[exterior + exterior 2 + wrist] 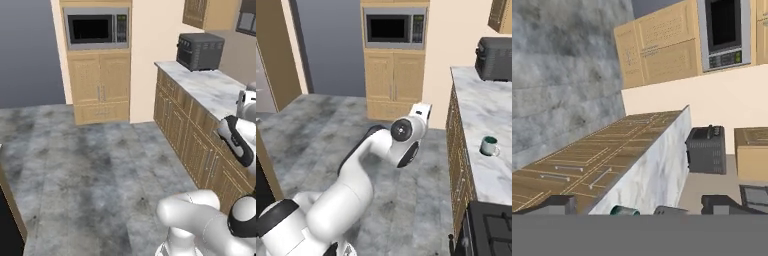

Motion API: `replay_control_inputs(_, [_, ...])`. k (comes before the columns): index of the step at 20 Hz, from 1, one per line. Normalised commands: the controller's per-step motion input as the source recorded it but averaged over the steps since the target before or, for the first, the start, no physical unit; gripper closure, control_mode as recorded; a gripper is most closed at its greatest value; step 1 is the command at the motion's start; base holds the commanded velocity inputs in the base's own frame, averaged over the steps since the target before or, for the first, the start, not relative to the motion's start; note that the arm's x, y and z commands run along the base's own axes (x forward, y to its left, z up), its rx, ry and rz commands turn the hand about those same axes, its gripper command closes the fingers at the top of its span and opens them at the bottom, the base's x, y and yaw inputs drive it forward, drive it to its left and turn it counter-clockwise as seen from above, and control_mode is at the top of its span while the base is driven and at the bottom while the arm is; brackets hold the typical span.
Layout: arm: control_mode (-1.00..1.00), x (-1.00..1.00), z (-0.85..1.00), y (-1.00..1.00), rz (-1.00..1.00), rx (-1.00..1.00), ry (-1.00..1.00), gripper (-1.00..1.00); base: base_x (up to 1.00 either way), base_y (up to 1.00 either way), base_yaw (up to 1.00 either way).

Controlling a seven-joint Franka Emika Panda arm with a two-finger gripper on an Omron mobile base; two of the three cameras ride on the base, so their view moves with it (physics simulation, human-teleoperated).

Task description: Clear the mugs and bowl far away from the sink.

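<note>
The mug [489, 146] stands on the counter [491, 125], right of the arm's wrist [419, 112] and well apart from it. Farther along the counter, beyond the mug, sits the toaster oven [495, 58]. The microwave [395, 28], above cabinet doors [393, 77], lies ahead of the wrist. The stovetop [491, 227] adjoins the counter's near end.

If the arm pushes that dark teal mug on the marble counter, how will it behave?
The dark teal mug stands upright on the marble counter, so it would probably slide, not roll. Its side handle may make it turn under an off-centre push. It looks rigid and possibly breakable.
</note>
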Motion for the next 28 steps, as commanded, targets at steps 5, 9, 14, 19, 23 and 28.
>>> replay_control_inputs(5, [1.0, 0.0, 0.0, 0.0, 0.0, 0.0, 0.0, -1.0, 0.0, 0.07, 0.5])
replay_control_inputs(9, [1.0, 0.0, 0.0, 0.0, 0.0, 0.0, 0.0, -1.0, 0.0, 0.0, 0.65])
replay_control_inputs(14, [1.0, 0.0, 0.0, 0.0, 0.0, 0.0, 0.0, -1.0, 0.04, 0.11, 0.73])
replay_control_inputs(19, [1.0, 0.0, 0.0, 0.0, 0.0, 0.0, 0.0, -1.0, 0.14, 0.19, 0.75])
replay_control_inputs(23, [1.0, 0.0, 0.0, 0.0, 0.0, 0.0, 0.0, -1.0, 0.38, 0.27, 0.69])
replay_control_inputs(28, [1.0, 0.0, 0.0, 0.0, 0.0, 0.0, 0.0, -1.0, 0.45, 0.17, 0.65])
